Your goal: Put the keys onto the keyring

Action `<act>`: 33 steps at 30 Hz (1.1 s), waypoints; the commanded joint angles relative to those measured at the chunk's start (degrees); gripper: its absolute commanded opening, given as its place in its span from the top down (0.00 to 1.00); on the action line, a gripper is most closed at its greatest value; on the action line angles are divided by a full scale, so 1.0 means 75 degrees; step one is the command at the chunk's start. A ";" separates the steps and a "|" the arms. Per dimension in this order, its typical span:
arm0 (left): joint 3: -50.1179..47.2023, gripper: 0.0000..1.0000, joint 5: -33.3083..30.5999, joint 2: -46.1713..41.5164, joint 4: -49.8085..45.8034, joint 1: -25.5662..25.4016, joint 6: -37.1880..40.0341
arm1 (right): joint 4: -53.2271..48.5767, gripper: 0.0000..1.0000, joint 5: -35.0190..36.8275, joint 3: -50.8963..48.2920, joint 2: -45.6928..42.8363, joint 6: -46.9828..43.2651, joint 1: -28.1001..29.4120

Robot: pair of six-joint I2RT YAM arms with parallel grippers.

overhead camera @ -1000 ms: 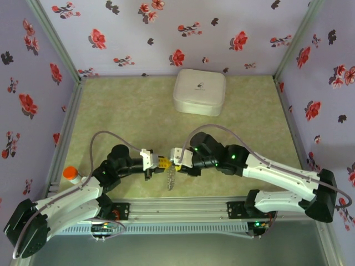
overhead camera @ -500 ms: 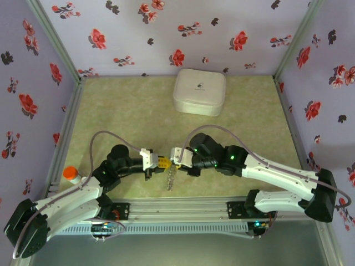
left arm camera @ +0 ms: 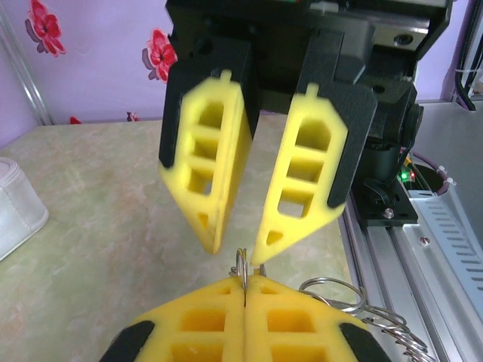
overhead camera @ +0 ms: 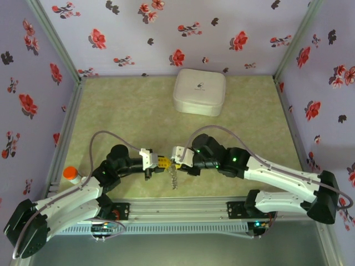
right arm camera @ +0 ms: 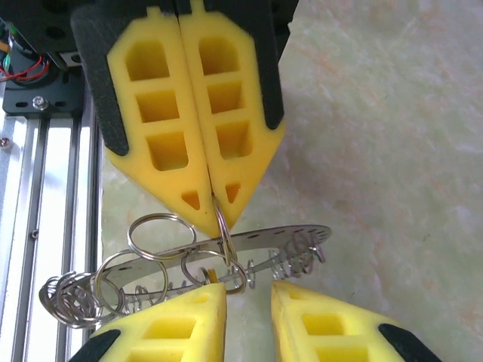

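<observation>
The keyring is a thin curved metal strip with holes that carries several wire split rings. In the top view it dangles just above the mat between the two arms. My left gripper is shut on one upright split ring of it, and its closed fingers point nearly level toward my right gripper. My right gripper stands open facing it, tips on either side of that ring. A tiny yellow-orange piece, perhaps a key's head, shows at my right gripper's left fingertip. The rest of the keys are hidden.
A white rounded box stands at the back of the green mat. An orange-capped item sits at the left edge. The aluminium rail runs along the near edge, just under the grippers. Flowered walls enclose three sides.
The right gripper's jaws narrowed and then spread again while staying at the ring. The dangling keyring swung slightly to the right. The left gripper kept its grip.
</observation>
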 commanded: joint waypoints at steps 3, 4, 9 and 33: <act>0.0076 1.00 0.0204 -0.0093 0.0491 -0.0054 -0.0136 | 0.0381 0.72 -0.0061 -0.0198 -0.0204 0.0055 -0.0048; 0.0082 1.00 0.0213 -0.0078 0.0508 -0.0048 -0.0152 | 0.0455 0.72 -0.0106 -0.0198 -0.0153 0.0101 -0.0054; 0.0075 1.00 0.0252 -0.0043 0.0518 -0.0048 -0.0170 | 0.0801 0.72 -0.0237 -0.0231 -0.0028 0.0247 -0.0047; 0.0083 0.70 -0.0005 0.0126 0.0082 -0.0046 0.0125 | -0.0050 1.00 -0.0128 0.0153 0.0326 -0.0155 -0.0058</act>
